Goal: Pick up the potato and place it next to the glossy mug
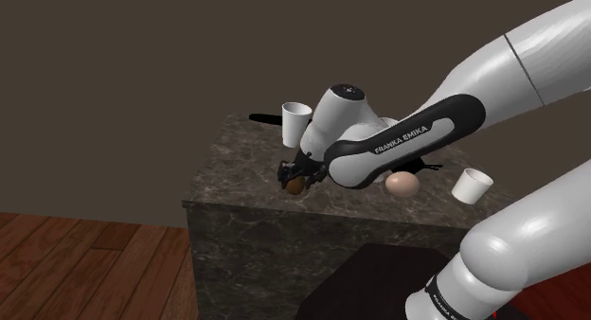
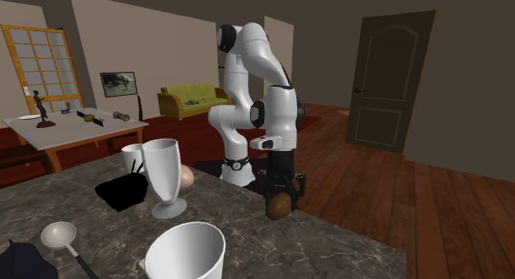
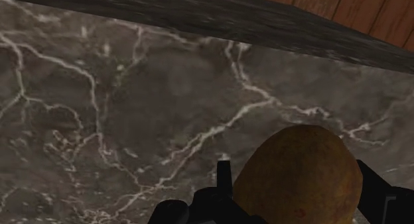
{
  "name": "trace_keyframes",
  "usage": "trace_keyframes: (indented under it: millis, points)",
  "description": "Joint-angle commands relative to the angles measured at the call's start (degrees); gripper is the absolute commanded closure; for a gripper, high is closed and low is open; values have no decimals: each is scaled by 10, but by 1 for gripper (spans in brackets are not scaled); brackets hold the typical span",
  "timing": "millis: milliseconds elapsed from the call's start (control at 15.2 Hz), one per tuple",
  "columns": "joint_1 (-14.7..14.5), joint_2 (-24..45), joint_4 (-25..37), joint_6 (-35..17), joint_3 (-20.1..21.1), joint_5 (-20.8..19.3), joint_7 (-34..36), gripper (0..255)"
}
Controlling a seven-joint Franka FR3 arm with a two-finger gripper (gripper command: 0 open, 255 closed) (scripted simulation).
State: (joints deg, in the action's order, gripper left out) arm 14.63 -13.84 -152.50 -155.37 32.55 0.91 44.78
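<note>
Potato (image 3: 298, 176) between jaws (tight clasp)

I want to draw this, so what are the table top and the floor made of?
The table top looks like dark stone, maybe marble: pale veins run through it. The floor looks like reddish wood, with plank lines.

Worktop (image 1: 237, 167): potato (image 1: 295, 186) sits clasped between the fingers of the hand (image 1: 293, 180), close to the edge on the shoulder view's left. Egg (image 1: 402, 184) lies to its right, apart. Mug (image 1: 471, 185) stands further right, at the worktop's right edge. Another mug stands upright behind the potato, near the far edge. In the second exterior view, ladle (image 2: 58, 234) lies left of a nearer mug (image 2: 186, 251).
</note>
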Motion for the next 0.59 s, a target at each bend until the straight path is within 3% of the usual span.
trace_keyframes:
  millis: [0, 528]
  points:
    - [-9, -15, 4, 18, -8, 14, -11, 255]
    - [-31, -67, 30, 93, -33, 46, -41, 255]
